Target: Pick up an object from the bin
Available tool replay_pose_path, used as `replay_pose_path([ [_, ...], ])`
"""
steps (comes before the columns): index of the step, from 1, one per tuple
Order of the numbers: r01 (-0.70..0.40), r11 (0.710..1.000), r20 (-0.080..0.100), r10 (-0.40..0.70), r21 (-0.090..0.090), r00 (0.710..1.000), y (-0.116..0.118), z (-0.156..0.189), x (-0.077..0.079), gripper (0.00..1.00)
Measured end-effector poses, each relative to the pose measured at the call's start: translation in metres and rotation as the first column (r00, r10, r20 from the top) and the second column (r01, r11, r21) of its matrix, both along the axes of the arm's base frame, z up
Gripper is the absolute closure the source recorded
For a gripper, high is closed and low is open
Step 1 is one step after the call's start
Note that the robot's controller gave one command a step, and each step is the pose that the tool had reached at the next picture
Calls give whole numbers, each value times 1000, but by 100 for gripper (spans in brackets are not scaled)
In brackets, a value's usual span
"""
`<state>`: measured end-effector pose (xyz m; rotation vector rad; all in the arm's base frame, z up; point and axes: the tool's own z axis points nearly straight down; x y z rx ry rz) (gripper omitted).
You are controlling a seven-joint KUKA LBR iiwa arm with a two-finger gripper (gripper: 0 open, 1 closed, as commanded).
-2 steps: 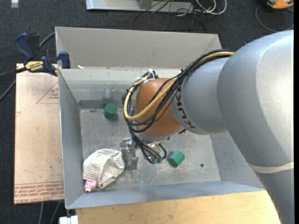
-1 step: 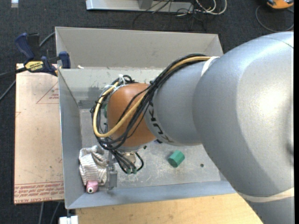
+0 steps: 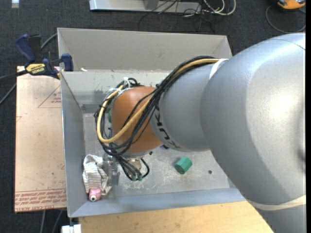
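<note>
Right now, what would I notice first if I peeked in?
The huge grey robot arm with its orange wrist cover, reaching in from the right, grabs the eye first. Its claw hangs over the bin's lower-left corner, by a crumpled white thing with a pink end. A small green cylinder lies alone further right.

The only writing that can be read is on the grey arm (image 3: 194,115). Black block letters (image 3: 164,136) are printed on its shell, just behind the orange cover (image 3: 129,118). They run along the curve of the shell, turned on their side. Two of them look like "KU"; the rest bend out of sight under the arm, and the dark cables (image 3: 156,97) cross close by. On the floor of the bin (image 3: 73,130), no word or number can be made out on the green plug (image 3: 183,165), the striped cloth bundle (image 3: 92,173) or the pink cap (image 3: 94,193).
</note>
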<state>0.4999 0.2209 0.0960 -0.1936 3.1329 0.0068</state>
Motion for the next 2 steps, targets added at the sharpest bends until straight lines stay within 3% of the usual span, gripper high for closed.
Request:
replay_pose_path([
  [1,0,1000,-1,0,0,1000,0,0,0,0],
  [2,1,1000,0,-1,0,1000,0,0,0,100],
])
